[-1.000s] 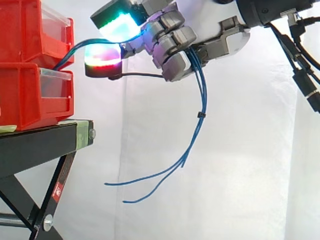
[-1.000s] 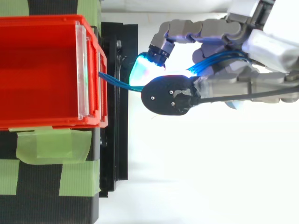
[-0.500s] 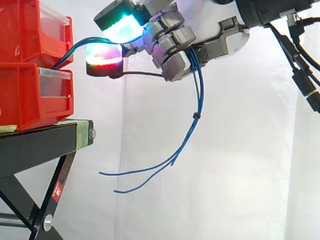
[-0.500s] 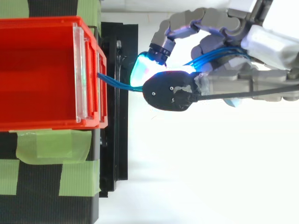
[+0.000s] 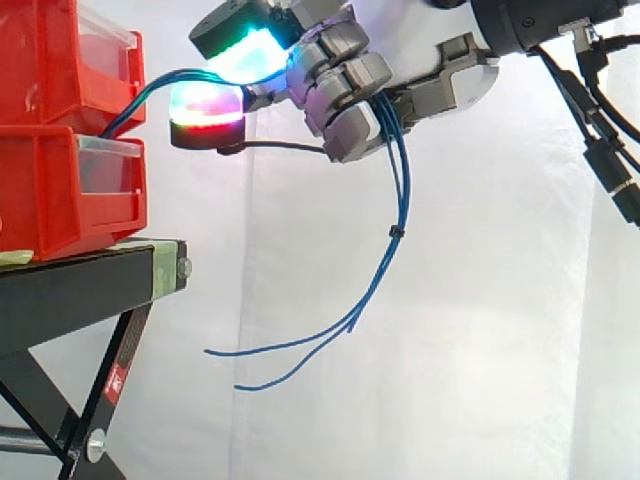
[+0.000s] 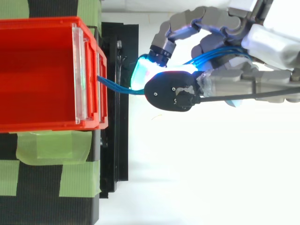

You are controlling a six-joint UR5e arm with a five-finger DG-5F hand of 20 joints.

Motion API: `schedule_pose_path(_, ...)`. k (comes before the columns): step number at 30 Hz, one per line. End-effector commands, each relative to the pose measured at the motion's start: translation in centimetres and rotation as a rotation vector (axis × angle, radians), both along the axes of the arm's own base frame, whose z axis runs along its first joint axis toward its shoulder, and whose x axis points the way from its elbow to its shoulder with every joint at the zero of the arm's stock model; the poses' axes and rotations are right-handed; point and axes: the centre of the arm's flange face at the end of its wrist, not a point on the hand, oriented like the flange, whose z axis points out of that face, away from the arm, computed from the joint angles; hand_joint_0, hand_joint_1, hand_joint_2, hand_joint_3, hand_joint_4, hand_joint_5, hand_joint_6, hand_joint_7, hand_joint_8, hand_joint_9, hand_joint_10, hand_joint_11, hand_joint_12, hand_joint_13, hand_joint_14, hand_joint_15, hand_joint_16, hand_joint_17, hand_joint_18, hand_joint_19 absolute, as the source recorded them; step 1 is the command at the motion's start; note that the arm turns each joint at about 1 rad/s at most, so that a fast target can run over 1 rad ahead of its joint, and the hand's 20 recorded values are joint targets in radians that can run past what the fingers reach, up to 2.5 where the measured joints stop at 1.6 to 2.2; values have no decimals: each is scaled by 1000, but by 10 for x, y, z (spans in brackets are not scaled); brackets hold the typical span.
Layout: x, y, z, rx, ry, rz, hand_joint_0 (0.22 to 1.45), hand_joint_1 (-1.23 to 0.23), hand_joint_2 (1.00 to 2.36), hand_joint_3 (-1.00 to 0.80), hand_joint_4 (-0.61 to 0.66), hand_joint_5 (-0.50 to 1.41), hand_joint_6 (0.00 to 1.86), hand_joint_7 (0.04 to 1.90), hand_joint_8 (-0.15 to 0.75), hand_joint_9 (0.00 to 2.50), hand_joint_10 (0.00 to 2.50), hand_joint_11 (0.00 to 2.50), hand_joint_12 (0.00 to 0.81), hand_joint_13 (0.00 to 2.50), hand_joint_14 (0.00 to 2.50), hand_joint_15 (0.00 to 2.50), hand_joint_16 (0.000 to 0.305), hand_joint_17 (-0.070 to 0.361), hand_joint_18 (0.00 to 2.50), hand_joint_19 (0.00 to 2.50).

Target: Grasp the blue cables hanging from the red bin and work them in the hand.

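Grasping is done: the blue cables [image 5: 398, 190] are clamped in the curled hand [image 5: 340, 90], strung from the red bin [image 5: 50, 60] beside its fingertips and trailing below its palm; working them is judged unfinished.

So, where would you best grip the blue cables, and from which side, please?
Probably the short span of blue cables just outside the red bin, from the side away from it, as the hand does: there they run bundled, while the tails below splay loose.
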Motion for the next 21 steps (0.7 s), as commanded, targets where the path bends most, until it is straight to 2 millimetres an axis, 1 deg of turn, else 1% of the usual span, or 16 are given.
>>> schedule_pose_path(1,0,0,0,-2,-2,0,866,-660,1873,299,255,-162,1271,896,511,782,2500,2500,522,833,2500,1889,60,134,1199,1374)
schedule_pose_path(2,0,1,0,-2,-3,1,921,-671,1773,346,249,-158,1278,890,511,782,2500,2500,522,833,2500,1889,60,134,1199,1374)
schedule_pose_path(3,0,1,0,-2,-3,1,937,-671,1746,355,245,-153,1279,889,511,782,2500,2500,522,833,2500,1889,60,134,1199,1374)
schedule_pose_path(4,1,0,0,-1,-4,0,950,-682,1731,316,243,-145,1270,889,511,782,2500,2500,522,833,2500,1889,60,134,1199,1374)
schedule_pose_path(5,1,0,1,1,-12,0,977,-698,1646,308,248,-139,1262,884,511,782,2500,2500,522,833,2500,1889,60,134,1199,1374)
schedule_pose_path(6,2,0,1,1,-13,0,969,-714,1551,275,253,-119,1235,884,511,782,2500,2500,522,833,2500,1889,60,134,1199,1374)
schedule_pose_path(7,2,1,1,3,-18,1,1022,-746,1252,312,262,-98,1184,915,511,782,2500,2500,522,833,2500,1889,60,134,1199,1374)
schedule_pose_path(8,3,1,1,4,-21,1,1042,-757,1105,318,261,-93,1171,916,511,782,2500,2500,522,833,2500,1889,60,134,1199,1374)
schedule_pose_path(9,3,1,1,2,-20,1,1053,-763,1038,289,266,-88,1163,915,511,782,2500,2500,522,833,2500,1889,60,134,1199,1374)
schedule_pose_path(10,3,1,1,2,-20,1,1029,-757,1005,208,269,-79,1135,932,511,782,2500,2500,522,833,2500,1889,60,134,1199,1374)
schedule_pose_path(11,3,1,1,2,-20,1,1022,-753,1006,185,266,-74,1132,929,511,782,2500,2500,522,833,2500,1889,60,134,1199,1374)
schedule_pose_path(14,3,1,0,1,-17,1,1040,-740,1003,250,265,-66,1169,936,511,782,2500,2500,522,833,2500,1889,60,134,1199,1374)
schedule_pose_path(18,1,0,0,-1,-7,1,1037,-736,1007,179,258,-61,1186,941,511,782,2500,2500,522,833,2500,1889,60,134,1199,1374)
schedule_pose_path(21,1,0,0,-2,-4,3,995,-723,1016,-8,248,-60,1175,955,511,782,2500,2500,522,833,2500,1889,60,134,1199,1374)
